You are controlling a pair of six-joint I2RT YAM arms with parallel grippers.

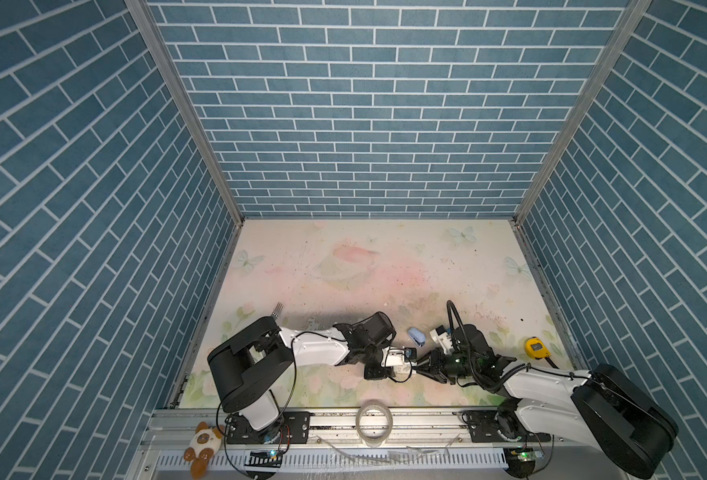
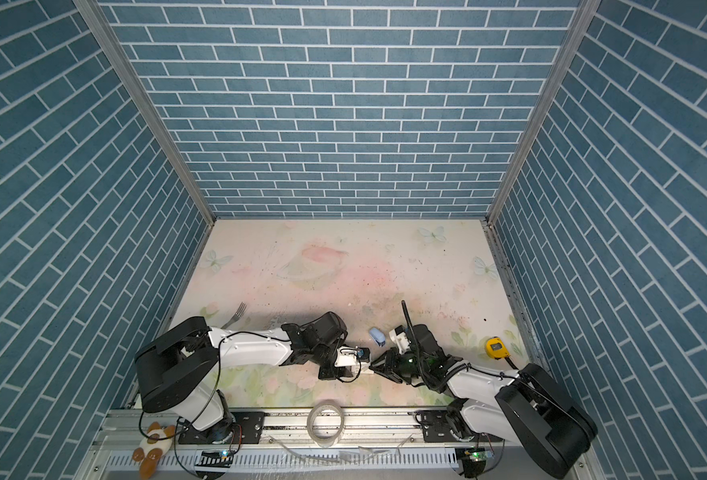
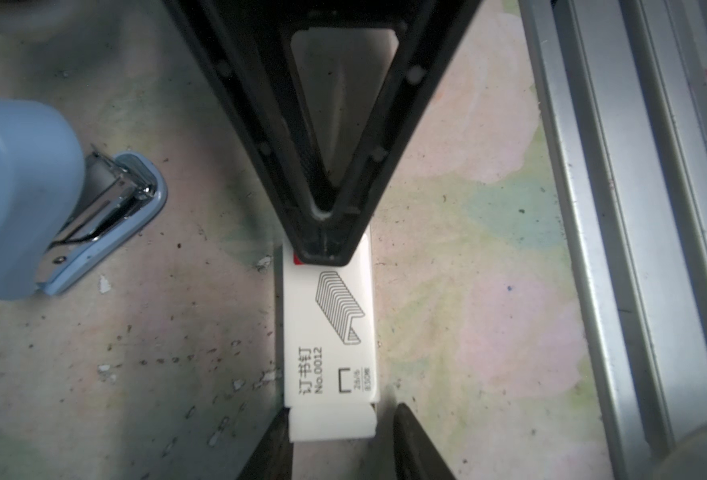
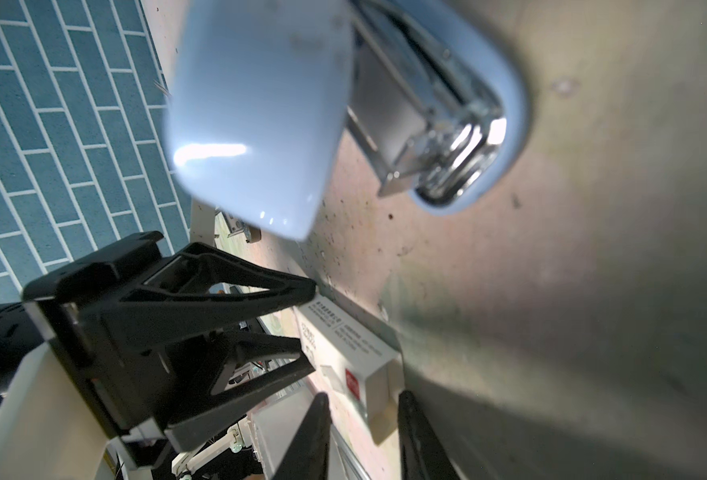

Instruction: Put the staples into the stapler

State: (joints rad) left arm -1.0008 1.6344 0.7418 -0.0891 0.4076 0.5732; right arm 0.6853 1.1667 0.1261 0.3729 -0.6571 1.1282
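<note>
You had one box of staples (image 3: 328, 332), one stapler (image 3: 19, 195) and two grippers at work. The box lay printed face up, near the stapler but apart from it, on the stapler's side nearer the arms' bases. Its long axis ran from gripper to gripper. Its red-marked end pointed at your right gripper (image 4: 363, 395), whose jaws were drawn in above and below that end. Whether they pinched it could not be told. The other end, where one plain inner tray (image 3: 331, 424) stuck out slightly, pointed at your left gripper (image 3: 341, 413). Those jaws narrowly straddled the tray, one finger touching it and a sliver of gap at the other, so a grip could not be told either. The stapler stood hinged open, its metal channel showing. In a top view, one fork (image 1: 277, 309) lay well left of the stapler and one yellow tape measure (image 1: 535, 348) well right of it.
</note>
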